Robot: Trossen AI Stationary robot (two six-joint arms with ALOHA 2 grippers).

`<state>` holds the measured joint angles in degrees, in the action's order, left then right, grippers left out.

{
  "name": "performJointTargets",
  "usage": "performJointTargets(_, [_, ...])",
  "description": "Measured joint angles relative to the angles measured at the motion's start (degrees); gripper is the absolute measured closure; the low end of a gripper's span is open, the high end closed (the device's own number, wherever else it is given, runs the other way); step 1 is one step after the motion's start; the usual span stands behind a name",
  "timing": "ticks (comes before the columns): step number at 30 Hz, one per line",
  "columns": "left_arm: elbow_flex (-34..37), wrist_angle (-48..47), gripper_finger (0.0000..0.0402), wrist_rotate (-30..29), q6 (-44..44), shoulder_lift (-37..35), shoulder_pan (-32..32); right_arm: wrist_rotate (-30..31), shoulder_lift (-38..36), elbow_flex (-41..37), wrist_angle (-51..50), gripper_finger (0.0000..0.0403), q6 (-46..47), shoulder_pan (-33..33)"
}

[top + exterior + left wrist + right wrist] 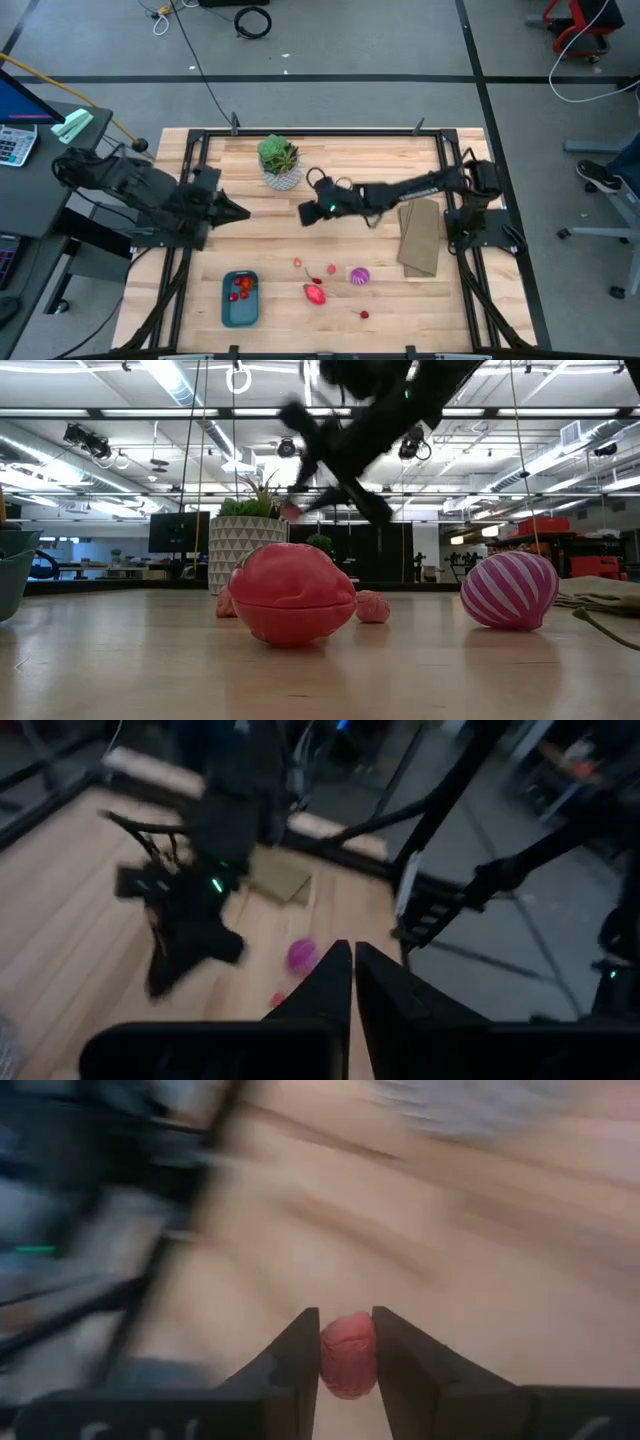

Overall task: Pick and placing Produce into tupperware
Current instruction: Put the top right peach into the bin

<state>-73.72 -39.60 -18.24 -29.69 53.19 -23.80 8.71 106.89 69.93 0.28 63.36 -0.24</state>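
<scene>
Above the wooden surface (pixel 330 240), the right tool (pixel 347 1370) pinches a tiny round red piece (pixel 348 1356) between near-closed fingers, the empty left tool (pixel 352 982) nearly closed, the shallow blue-teal plastic tray (pixel 240 298) near the front edge.

arms: two, dark, jointed links | left hand (pixel 352 982): two black tapered fingers on a wide black block | right hand (pixel 347 1352): two black wedge fingers | light: small green lamp on the right wrist | cables: thin black loops along the right arm
</scene>
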Motion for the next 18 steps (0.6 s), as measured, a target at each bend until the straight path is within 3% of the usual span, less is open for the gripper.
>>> performJointTargets(6, [-0.01,7.48,0.0387,-0.16,7.46,-4.58,0.18,2.92,-0.07,0.09,20.75,0.0306,-11.43,8.68])
performJointTargets(12, [-0.04,14.71,0.0386,-0.25,14.05,-7.06,1.69,4.98,0.79,3.25,21.41,0.0305,-11.82,14.94])
performJointTargets(18, [-0.04,17.61,0.0386,-0.21,16.74,-7.60,3.17,4.97,6.37,18.90,16.28,0.0305,-20.36,16.84])
